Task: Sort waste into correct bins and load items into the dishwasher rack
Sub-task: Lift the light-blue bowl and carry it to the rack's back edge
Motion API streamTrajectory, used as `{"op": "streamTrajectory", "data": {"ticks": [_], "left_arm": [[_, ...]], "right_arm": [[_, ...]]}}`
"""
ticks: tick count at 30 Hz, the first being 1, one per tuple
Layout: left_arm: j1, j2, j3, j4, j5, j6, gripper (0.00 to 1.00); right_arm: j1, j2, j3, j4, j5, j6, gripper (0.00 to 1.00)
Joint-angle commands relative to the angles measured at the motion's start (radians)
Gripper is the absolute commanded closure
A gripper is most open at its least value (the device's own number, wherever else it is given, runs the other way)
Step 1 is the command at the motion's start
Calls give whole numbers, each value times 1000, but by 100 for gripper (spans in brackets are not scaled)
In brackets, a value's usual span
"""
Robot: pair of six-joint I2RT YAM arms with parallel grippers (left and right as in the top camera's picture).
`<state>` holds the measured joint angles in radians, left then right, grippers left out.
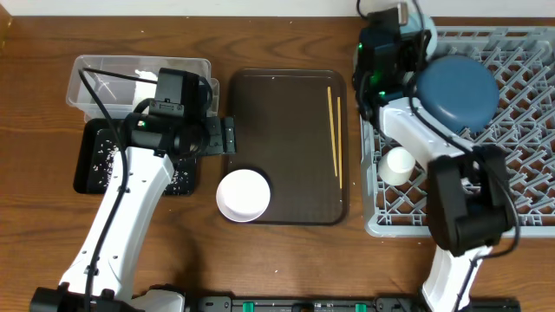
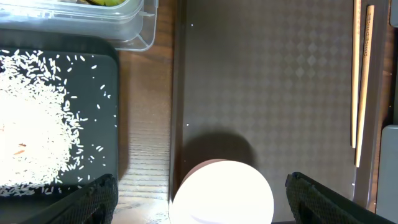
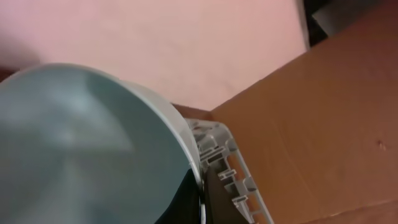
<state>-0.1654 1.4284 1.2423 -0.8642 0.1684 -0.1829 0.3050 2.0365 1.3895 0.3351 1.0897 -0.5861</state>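
Observation:
My left gripper is open, its fingers high above the serving tray's left edge, behind the white bowl. The white bowl sits at the front left corner of the dark-brown serving tray. The chopsticks lie along that tray's right side. My right gripper is shut on the rim of the light-blue bowl at the far left corner of the grey dishwasher rack. The dark-blue dish and the small white cup are in the rack.
The black tray holds scattered rice at the left. The clear tub stands behind it, with a bit of yellow-green wrapper showing inside. The rack's edge shows beside the brown table.

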Motion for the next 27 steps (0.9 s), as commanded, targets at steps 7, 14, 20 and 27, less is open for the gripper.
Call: {"op": "streamTrajectory", "data": {"ticks": [7, 14, 20, 27], "left_arm": [[3, -11, 17, -2, -13, 6, 11], [3, -11, 17, -2, -13, 6, 11], [3, -11, 17, -2, -13, 6, 11], [3, -11, 17, -2, -13, 6, 11]], "right_arm": [[1, 54, -3, 6, 49, -51, 99], [26, 54, -3, 5, 66, -63, 99], [95, 54, -3, 5, 82, -108, 71], [129, 54, -3, 5, 119, -107, 46]]}}
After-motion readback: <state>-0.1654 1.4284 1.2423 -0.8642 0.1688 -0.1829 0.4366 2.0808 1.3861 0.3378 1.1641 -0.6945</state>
